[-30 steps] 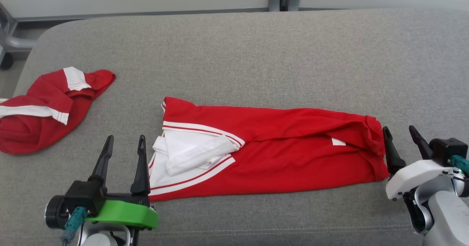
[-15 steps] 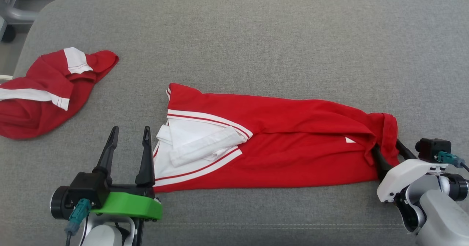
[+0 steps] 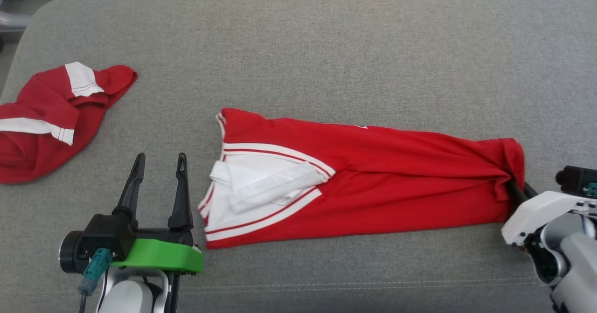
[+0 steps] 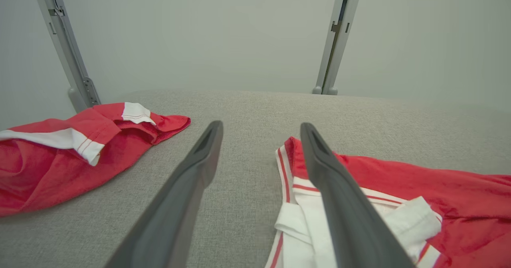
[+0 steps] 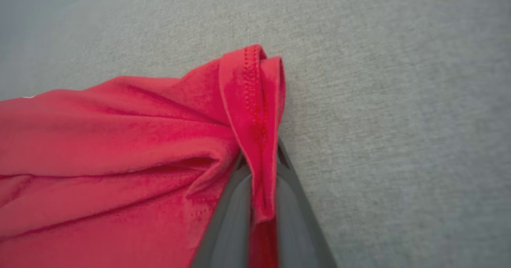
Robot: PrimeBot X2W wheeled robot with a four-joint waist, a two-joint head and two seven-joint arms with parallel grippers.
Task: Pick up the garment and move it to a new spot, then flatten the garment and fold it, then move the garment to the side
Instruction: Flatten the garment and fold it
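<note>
The garment (image 3: 373,177), red with a white striped collar, lies folded into a long band across the grey cushion (image 3: 326,47). My right gripper (image 3: 515,184) is at its right end, shut on the bunched red hem. The right wrist view shows the hem (image 5: 255,112) pinched between both fingers, which the cloth partly covers. My left gripper (image 3: 160,156) stands open just left of the collar end with nothing in it. In the left wrist view its right finger (image 4: 339,196) overlaps the white collar (image 4: 303,220).
A second red and white garment (image 3: 46,117) lies crumpled at the cushion's far left, also in the left wrist view (image 4: 60,152). The cushion's front seam (image 3: 326,287) runs near the bottom. Metal posts (image 4: 335,36) and a pale wall stand behind.
The right gripper went from open beside the hem to shut on it, and the hem is now bunched and drawn rightward. The head camera tilted. The left gripper stayed open.
</note>
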